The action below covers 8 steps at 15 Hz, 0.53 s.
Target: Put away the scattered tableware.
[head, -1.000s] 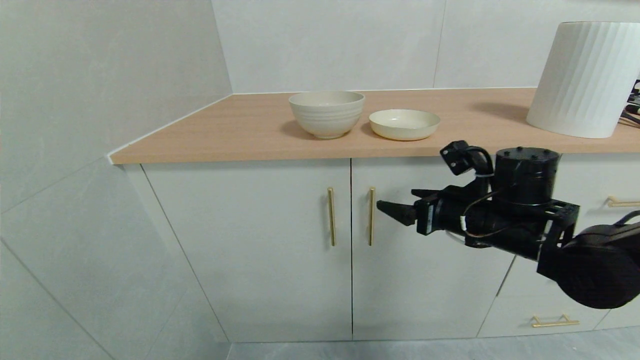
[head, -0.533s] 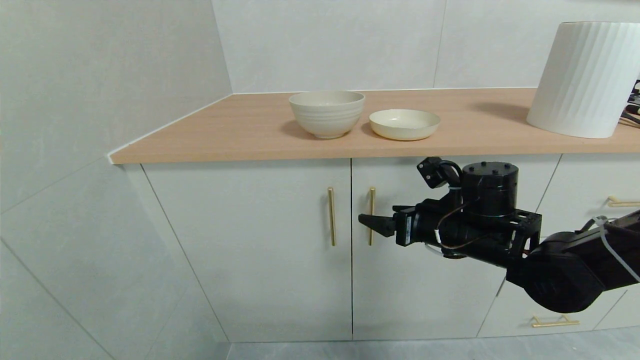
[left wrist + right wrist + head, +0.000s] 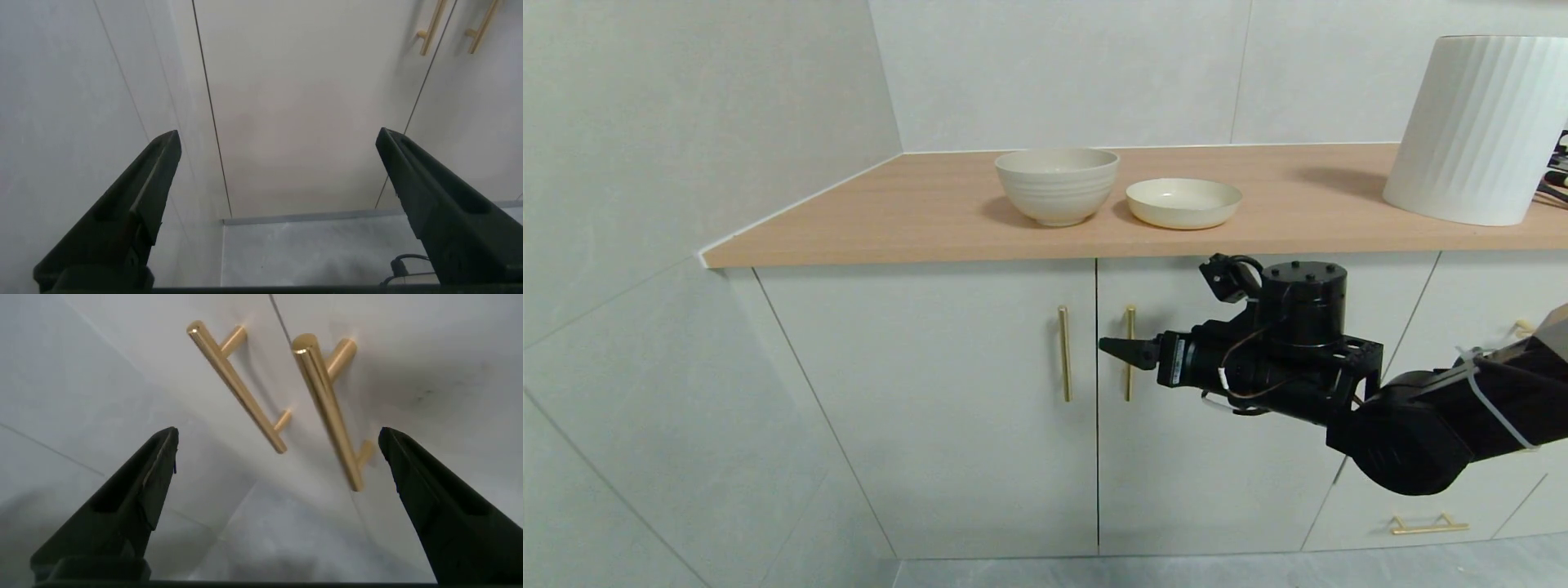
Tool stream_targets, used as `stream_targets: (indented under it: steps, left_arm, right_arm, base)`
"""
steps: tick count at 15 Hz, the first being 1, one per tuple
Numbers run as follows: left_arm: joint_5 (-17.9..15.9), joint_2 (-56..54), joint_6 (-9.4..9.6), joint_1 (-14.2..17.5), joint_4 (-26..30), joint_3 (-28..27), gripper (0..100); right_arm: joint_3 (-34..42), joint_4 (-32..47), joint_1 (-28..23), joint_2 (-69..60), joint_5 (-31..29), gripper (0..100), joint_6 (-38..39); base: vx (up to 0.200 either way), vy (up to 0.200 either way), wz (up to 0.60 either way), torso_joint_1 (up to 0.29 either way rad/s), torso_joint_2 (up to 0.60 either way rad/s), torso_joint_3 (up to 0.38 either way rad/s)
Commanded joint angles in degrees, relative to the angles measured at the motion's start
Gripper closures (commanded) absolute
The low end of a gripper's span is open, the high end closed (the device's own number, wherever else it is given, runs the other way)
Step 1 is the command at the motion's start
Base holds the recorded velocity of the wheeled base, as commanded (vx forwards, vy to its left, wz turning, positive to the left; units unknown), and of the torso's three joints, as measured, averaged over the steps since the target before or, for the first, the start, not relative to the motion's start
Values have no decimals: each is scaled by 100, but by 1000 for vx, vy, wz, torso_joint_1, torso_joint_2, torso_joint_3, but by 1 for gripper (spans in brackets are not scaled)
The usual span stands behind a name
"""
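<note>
Tableware: deep ribbed bowl and shallow dish, both cream, both upright, side by side on the wooden countertop, near its front edge, a narrow gap between them. The bowl sits on the robot's left of the dish. Both stand above the seam of the two cabinet doors below, which are closed. Each door carries a vertical brass handle beside the seam: left handle, right handle. Right gripper is held level in front of the doors, below the counter edge, its tip at the height of the right handle's upper half and overlapping it in the head view; contact cannot be told. In the right wrist view its fingers stand wide apart with nothing gripped, both handles ahead of them. Left gripper is also spread wide and empty, facing a lower cabinet front and a strip of grey floor. A tall white ribbed container stands far right on the counter.
</note>
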Motion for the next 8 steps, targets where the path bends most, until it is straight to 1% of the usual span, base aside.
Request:
stream_targets:
  steps: [1, 4, 8]
  left_arm:
    - [0, 0, -1, 0, 2, 1, 0]
    - [0, 0, -1, 0, 2, 1, 0]
    - [0, 0, -1, 0, 2, 1, 0]
  right_arm:
    - [-53, -7, 2, 30, 129, 0, 166]
    - [-88, -7, 54, 127, 243, 0, 430]
    - [-158, -359, 89, 408, 208, 0, 439]
  base:
    - [0, 0, 0, 0, 0, 0]
    - [0, 0, 0, 0, 0, 0]
    - [0, 0, 0, 0, 0, 0]
